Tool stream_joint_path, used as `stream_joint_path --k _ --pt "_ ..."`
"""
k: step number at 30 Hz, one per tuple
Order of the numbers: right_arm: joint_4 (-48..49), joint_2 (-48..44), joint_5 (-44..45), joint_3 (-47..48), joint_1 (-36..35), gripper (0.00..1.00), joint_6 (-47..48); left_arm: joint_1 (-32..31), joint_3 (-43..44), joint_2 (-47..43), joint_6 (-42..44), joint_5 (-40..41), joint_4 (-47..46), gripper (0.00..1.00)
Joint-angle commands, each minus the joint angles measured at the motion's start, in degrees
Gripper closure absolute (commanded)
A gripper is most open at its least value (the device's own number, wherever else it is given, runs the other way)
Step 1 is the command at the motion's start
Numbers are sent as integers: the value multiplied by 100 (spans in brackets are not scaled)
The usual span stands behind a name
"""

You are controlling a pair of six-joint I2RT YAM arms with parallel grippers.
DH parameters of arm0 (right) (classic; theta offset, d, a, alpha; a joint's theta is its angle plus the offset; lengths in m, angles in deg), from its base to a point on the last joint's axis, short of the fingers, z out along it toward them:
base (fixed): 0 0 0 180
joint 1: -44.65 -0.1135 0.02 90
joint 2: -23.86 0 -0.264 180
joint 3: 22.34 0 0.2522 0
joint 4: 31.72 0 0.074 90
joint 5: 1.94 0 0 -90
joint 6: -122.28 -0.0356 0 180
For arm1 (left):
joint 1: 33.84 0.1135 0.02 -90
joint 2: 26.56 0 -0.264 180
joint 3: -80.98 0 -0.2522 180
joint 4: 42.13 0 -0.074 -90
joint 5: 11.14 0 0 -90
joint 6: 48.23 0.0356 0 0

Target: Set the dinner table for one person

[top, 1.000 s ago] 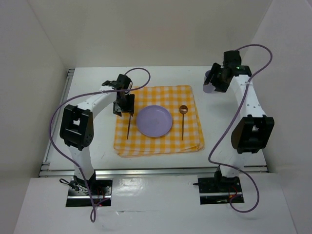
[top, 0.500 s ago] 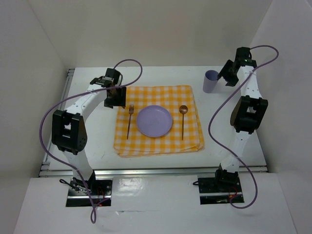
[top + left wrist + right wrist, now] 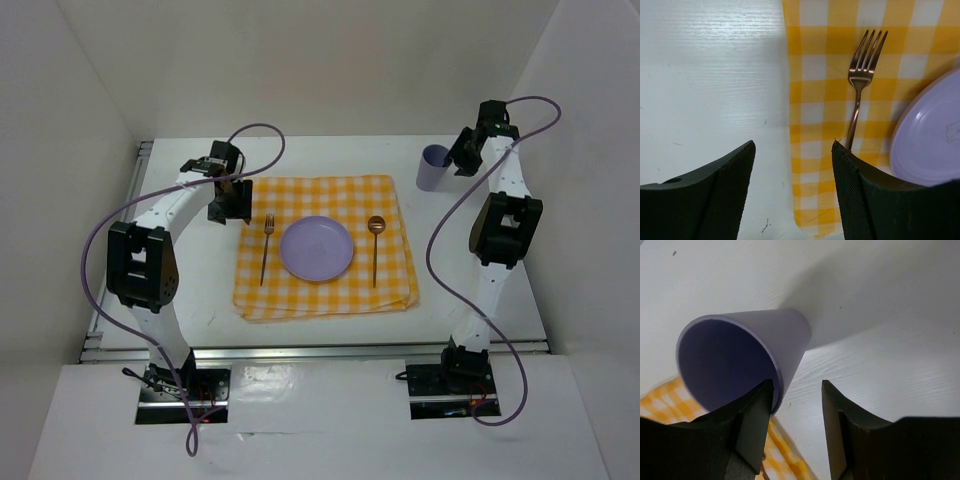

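White walls are enclosing the white surface (image 3: 210,290), which is filling the booth floor and carrying everything. At left, the left tool (image 3: 792,146) is hovering over bare surface just beside the left edge of the checked cloth (image 3: 330,292), its fingers spread with nothing between them. On the cloth a copper fork (image 3: 266,245), a lilac plate (image 3: 316,248) and a copper spoon (image 3: 375,245) are lying side by side. Off the cloth's far right corner a lilac cup (image 3: 432,170) is standing upright, with the right tool (image 3: 796,385) hanging just beside it, fingers apart and gripping nothing.
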Motion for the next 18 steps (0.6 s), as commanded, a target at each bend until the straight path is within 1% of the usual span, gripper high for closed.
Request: stream_joint_path --k 1,4,5,6,7,10,12,13,15,18 --pt "329 96 -79 194 -26 50 -4 48 120 61 41 -93 77 30" --pt "329 149 -79 255 -26 73 -4 48 120 61 41 -93 77 30" --pt "329 149 -79 308 -26 82 -4 48 120 61 41 -146 77 30" --pt "268 149 -18 309 -26 97 -4 48 120 61 41 -146 77 30" --pt "190 71 52 309 -26 100 -4 48 120 61 41 -146 77 30" --pt "128 -236 316 160 -148 100 259 101 120 61 102 -146 77 30" --pt "74 -465 676 -76 -376 100 505 154 173 61 102 -146 130 30" --pt "74 -745 825 -182 -473 100 584 206 173 61 102 -146 130 30" --pt "127 -1010 1315 -419 -840 100 708 259 233 61 102 -94 130 30" --pt "127 -1450 1538 -534 -1352 100 778 365 365 114 102 -93 191 30"
